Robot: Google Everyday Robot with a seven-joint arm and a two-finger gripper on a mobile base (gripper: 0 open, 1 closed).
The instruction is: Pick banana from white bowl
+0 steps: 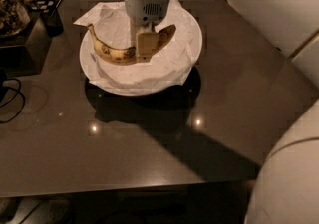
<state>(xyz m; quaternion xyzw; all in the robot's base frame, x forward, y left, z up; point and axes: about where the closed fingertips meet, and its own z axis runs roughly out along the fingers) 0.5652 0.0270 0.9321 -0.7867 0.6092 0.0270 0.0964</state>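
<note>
Your gripper [144, 53] hangs straight down over the white bowl [196, 55], which sits toward the far edge of the counter [149, 153], left of its middle. It is set across the middle of the banana [112, 54], which curves over the crumpled paper [124, 77] lining the bowl. You cannot tell from here whether the gripper has closed on the fruit. If the hold is loose, the ripe skin may slip and one end may swing down as you lift. Squeeze too hard and you likely bruise or split it. Watch the paper too: if it is caught along with the banana, it may rise and drag across the bowl.
</note>
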